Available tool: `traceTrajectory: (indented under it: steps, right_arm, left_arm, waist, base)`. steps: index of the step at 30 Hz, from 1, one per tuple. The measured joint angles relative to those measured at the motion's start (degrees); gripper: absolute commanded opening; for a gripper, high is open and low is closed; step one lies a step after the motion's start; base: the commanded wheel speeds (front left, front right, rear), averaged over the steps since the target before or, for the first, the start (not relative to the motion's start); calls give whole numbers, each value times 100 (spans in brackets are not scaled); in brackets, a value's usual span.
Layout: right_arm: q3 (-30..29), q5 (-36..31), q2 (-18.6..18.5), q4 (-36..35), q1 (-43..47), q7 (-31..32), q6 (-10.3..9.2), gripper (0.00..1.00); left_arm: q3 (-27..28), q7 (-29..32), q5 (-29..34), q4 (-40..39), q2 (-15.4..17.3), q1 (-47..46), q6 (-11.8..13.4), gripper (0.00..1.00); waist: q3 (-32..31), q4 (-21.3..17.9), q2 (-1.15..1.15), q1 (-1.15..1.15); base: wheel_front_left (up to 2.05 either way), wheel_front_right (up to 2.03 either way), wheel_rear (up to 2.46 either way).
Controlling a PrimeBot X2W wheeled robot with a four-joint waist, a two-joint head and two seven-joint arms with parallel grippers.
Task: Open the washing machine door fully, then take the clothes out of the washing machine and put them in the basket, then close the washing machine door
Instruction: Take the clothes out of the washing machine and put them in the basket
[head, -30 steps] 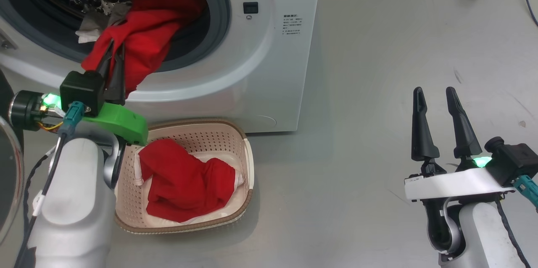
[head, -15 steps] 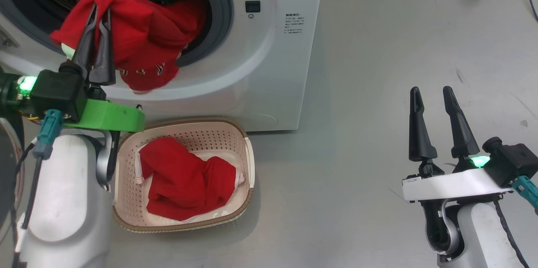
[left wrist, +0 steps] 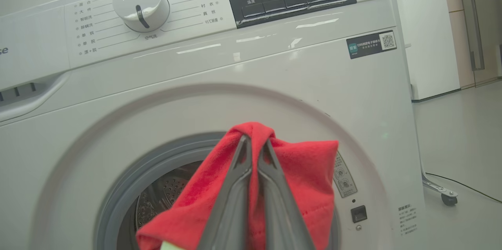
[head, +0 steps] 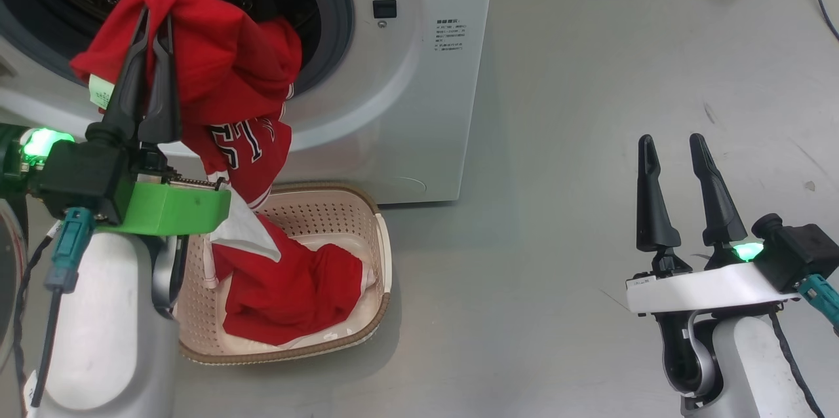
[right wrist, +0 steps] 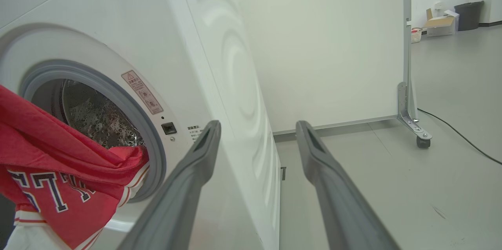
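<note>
Head view: I count two red garments, one basket [head: 384, 261] and one washing machine [head: 419, 77]. The first garment [head: 288, 293] lies inside the basket. The second garment [head: 223, 71] hangs from the drum mouth over the basket's rim, clamped by the left gripper [head: 155, 15]. The right gripper [head: 672, 143] has its fingers spread and empty.
Left wrist view: the fingers pinch red fabric.
Right wrist view: the second garment drapes at the door seal.

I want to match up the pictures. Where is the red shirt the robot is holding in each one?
Head view: shirt upper left, hanging out of the washer, pinched by the left gripper.
Left wrist view: shirt bottom middle, draped over the fingertips.
Right wrist view: shirt lower left, lettering showing.
Shared landmark: the small black square right of the washer's opening.
</note>
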Motion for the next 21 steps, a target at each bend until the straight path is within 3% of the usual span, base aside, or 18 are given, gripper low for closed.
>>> traceTrajectory:
  steps: [12,21]
  right_arm:
    - [12,0,1,1,26,0,-5,100]
    - [69,0,-1,-3,31,0,-5,100]
  left_arm:
    - [15,-4,-13,-621,-15,172,54,0]
    - [1,-4,-69,-389,-24,564,53,0]
  waist:
    - [-5,-32,0,0]
    - [11,-48,0,0]
  base:
    - [0,0,0]
    - [0,0,0]
